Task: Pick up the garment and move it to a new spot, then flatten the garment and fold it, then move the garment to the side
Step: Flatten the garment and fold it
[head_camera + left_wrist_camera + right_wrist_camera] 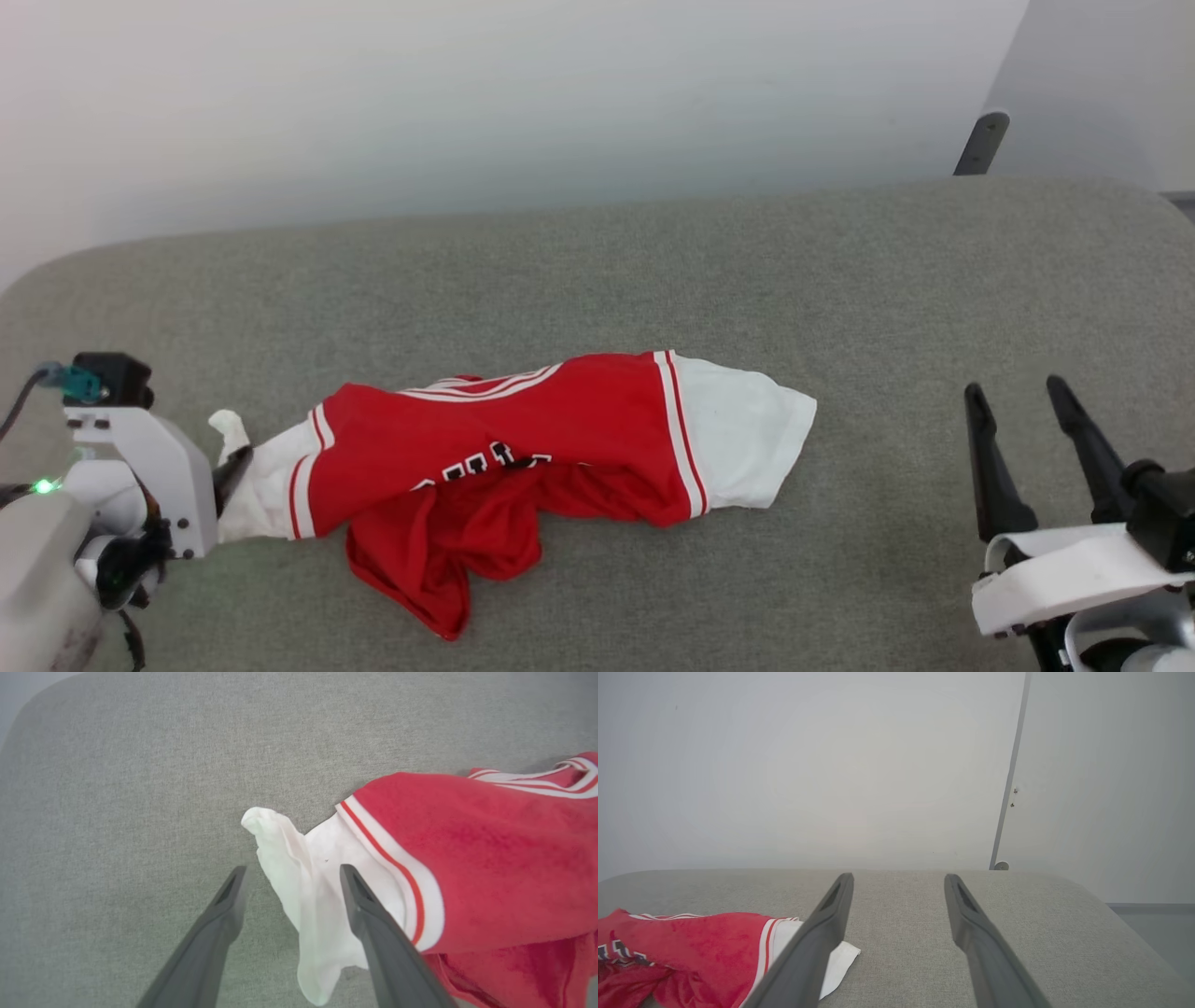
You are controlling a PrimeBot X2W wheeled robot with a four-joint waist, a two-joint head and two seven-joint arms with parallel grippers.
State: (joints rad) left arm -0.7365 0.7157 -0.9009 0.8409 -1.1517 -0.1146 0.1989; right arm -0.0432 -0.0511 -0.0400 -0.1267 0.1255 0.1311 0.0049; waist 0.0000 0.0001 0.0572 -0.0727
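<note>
The garment (523, 439), a red jersey with white sleeve panels and striped trim, lies crumpled and stretched sideways across the middle of the grey padded surface (653, 271). My left gripper (231, 469) is at the garment's left end. In the left wrist view it (293, 871) stands open, its two fingers on either side of the white sleeve (308, 882), which lies loose on the surface. My right gripper (1018, 399) stands open over bare surface, well to the right of the other white sleeve (747, 434). From the right wrist, the gripper (900, 878) holds nothing and the garment (691, 947) is at lower left.
The padded surface has rounded corners and ends at a pale wall (467, 103) behind. A dark slanted bar (980, 142) sticks up beyond the back right edge. Bare surface lies behind and to the right of the garment.
</note>
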